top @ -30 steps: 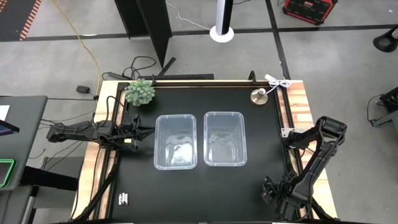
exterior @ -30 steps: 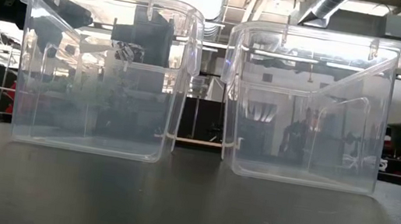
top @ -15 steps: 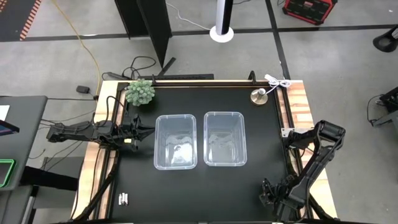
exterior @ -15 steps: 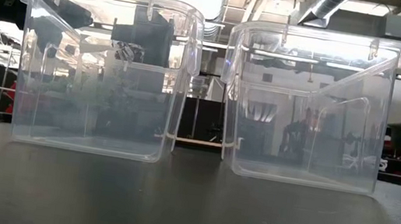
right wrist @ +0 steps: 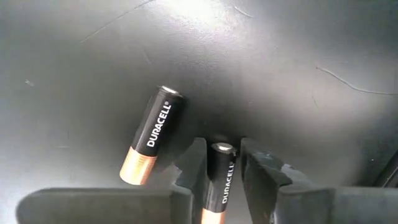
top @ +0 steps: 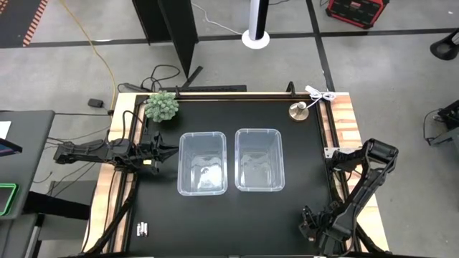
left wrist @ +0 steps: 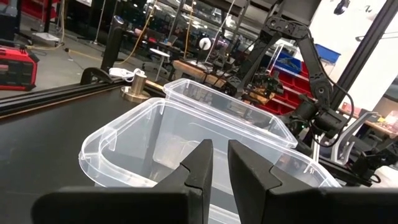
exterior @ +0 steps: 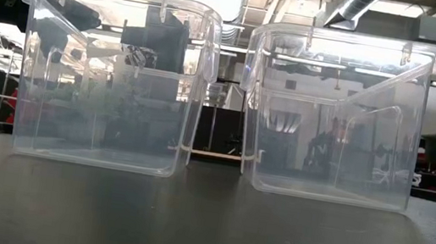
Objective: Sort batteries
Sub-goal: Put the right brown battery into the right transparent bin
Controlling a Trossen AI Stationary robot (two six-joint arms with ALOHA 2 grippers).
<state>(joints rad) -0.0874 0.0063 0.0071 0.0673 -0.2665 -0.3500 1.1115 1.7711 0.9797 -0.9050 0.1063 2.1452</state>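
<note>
Black-and-copper cells mark the point of work: in the right wrist view, you see the right gripper (right wrist: 217,171) down at the table's near right corner with one dark battery (right wrist: 219,177) lying between its fingers (right wrist: 189,165). The fingers sit close against it on both sides, so judge it as gripped or about to be. A second dark battery (right wrist: 151,134) lies flat on the black table (right wrist: 280,56) just beside them. At the near left corner, note two small pale batteries (top: 142,228) lying together, untouched.

Farther in, both clear bins, the left bin (top: 202,163) and the right bin (top: 259,159), stand side by side at mid-table. No battery can be made out in either, so treat the sorting as barely started: every cell visible is yet to be binned.

The left gripper (left wrist: 214,163) waits beside the left bin, its jaws nearly closed on nothing.
</note>
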